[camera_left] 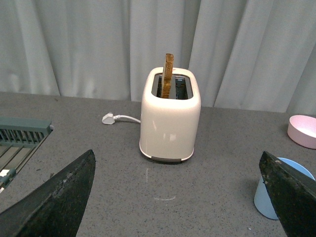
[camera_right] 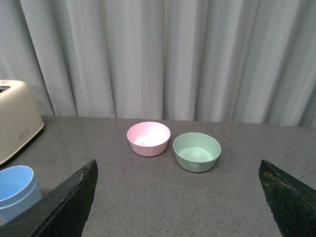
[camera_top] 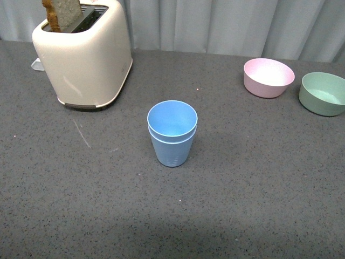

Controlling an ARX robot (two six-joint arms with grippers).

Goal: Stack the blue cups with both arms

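With one light blue tapered plastic tumbler already nested inside its twin, the blue cups look stacked, and I'd judge the job essentially done. They stand in the middle of the speckled dark grey countertop, well clear of everything else, which suits a finished stack: nothing nearby to knock it.

Neither arm shows in the front view. The left gripper has its flat black fingers spread wide with only bare counter and the toaster between them; the right gripper is likewise spread wide and empty, fingers well apart. Both hang back from the stack, which sits at the edge of each wrist view, holding nothing.

The stack stands upright, long axis vertical, mouths up, narrow ridged base down on the counter. The inner rim sits just above the outer rim, level, no visible tilt.

Back left, the cream two-slot toaster holds a slice of brown toast. Back right, the pink round bowl sits just beside the pale green round bowl, both well apart from the cups.
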